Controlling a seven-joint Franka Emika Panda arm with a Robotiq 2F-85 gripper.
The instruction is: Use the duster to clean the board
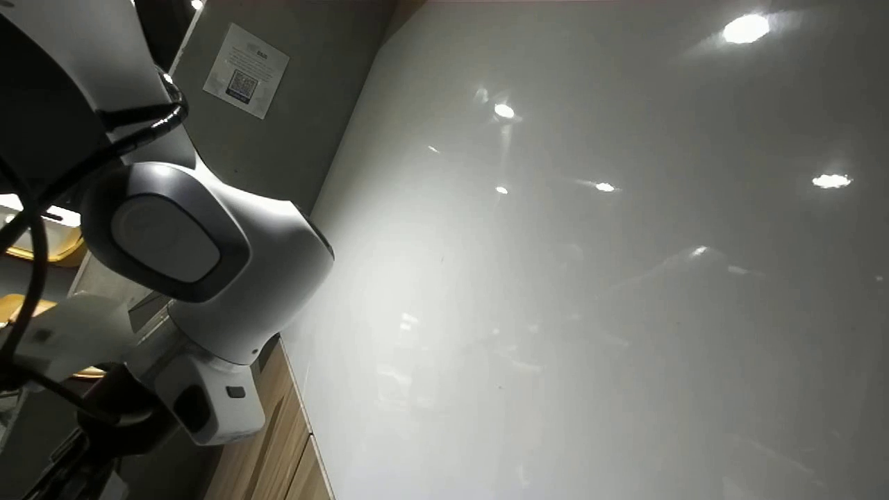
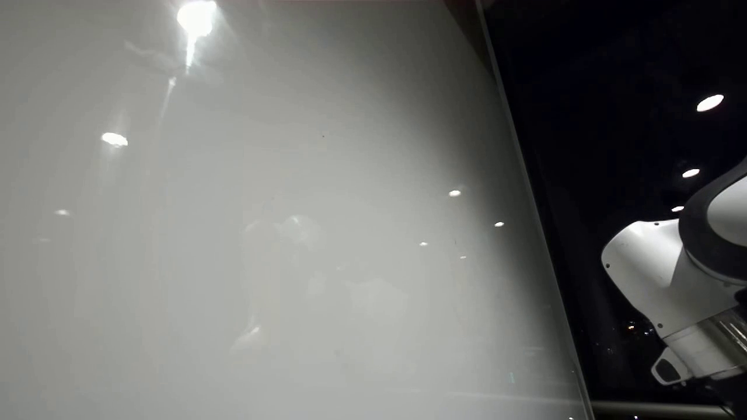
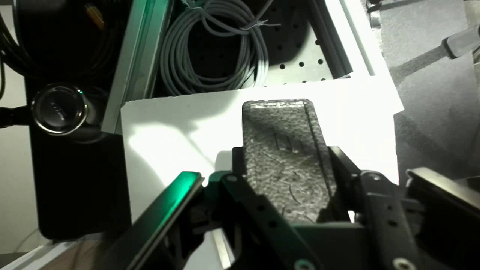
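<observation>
My gripper point(image 3: 287, 165) clasped the duster point(image 3: 285, 150), a dark oblong block, fingers point(image 3: 345, 165) against both long sides in the wrist view. Just past my gripper lay a flat white panel point(image 3: 165, 150), unevenly lit; whether the duster touched it, I could not tell. Farther out from my gripper, a tied coil of grey cable point(image 3: 174, 52) rested over a perforated plate point(image 3: 309, 73), while a round, metal-rimmed vessel point(image 3: 58, 110) sat well to the gripper's left in that view. In an exterior view, my white arm point(image 1: 264, 250) bent above my gripper, a black cable point(image 1: 163, 126) looped around it. To the right of my gripper there, apart from it, spread the board point(image 1: 590, 292), very large and glossy white in both exterior views, its face dotted with reflected lights point(image 1: 746, 29), wooden panels point(image 1: 281, 410) showing between the two. High above my gripper, in that same view, a white sheet point(image 1: 260, 55) printed with a QR code point(image 1: 242, 85) was fixed at a tilt to the grey wall point(image 1: 298, 139).
</observation>
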